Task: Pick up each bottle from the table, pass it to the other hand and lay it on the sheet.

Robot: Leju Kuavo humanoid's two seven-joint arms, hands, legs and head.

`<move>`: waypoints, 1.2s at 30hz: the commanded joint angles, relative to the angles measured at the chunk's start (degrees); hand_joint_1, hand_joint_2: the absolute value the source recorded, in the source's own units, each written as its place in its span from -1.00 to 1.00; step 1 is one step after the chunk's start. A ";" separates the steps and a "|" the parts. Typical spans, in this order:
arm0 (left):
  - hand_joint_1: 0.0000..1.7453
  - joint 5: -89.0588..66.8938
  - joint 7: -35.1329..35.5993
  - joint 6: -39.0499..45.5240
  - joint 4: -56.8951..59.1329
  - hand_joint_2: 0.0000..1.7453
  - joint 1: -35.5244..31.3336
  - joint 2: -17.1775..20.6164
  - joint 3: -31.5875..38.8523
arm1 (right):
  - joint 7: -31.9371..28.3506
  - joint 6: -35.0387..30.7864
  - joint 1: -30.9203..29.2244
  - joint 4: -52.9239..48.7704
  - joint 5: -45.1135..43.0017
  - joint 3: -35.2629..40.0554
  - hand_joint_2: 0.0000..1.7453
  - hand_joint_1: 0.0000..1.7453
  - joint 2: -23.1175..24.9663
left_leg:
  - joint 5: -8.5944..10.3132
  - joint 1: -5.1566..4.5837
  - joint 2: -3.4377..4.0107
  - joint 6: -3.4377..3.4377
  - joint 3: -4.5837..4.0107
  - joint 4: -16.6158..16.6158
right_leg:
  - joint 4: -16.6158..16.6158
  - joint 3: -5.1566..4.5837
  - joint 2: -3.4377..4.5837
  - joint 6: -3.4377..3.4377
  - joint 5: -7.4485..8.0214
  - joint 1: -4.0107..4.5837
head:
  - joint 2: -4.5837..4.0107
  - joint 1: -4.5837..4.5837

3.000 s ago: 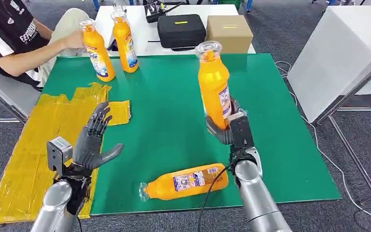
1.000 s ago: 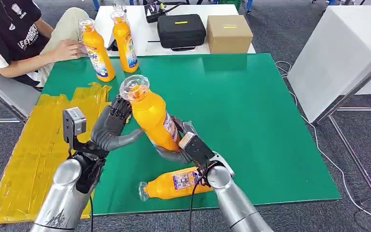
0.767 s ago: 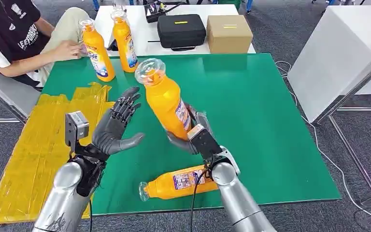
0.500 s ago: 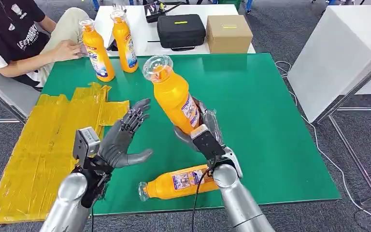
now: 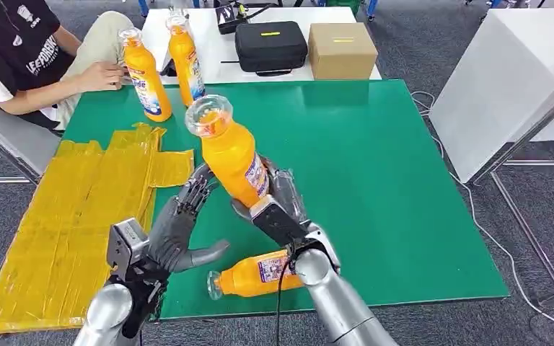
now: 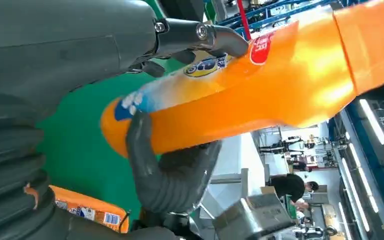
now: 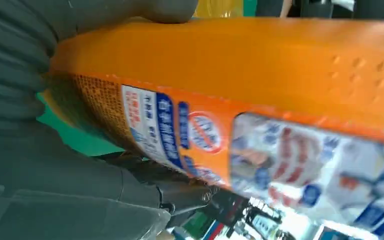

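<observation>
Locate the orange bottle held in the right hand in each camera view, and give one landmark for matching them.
Head view: the held bottle stands tilted at centre, cap up-left, base in the right hand.
Left wrist view: the bottle runs across the middle, with dark fingers wrapped under its base.
Right wrist view: the bottle spans the picture, label showing.
Shared landmark: the green table mat.

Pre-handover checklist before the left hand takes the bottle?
1. Right hand grips the base of the tilted orange plastic bottle: ok.
2. Left hand fingers spread beside the bottle: ok.
3. Left hand closed on the bottle: not ok; the fingertips are at it, contact cannot tell.
4. Crinkled yellow sheet has bare room: ok.
5. Second orange bottle, lying on the green table near its front edge, waits for pickup: ok.
</observation>
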 commanded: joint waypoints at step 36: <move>-1.00 5.61 3.60 -1.65 14.14 1.00 -15.05 0.37 3.23 | 2.75 9.32 -1.36 4.81 10.40 23.12 1.00 1.00 -4.48 | -0.04 0.11 -0.13 -0.21 0.09 0.05 | -0.04 0.12 -0.22 -0.08 -0.09 0.08 | 0.00 0.00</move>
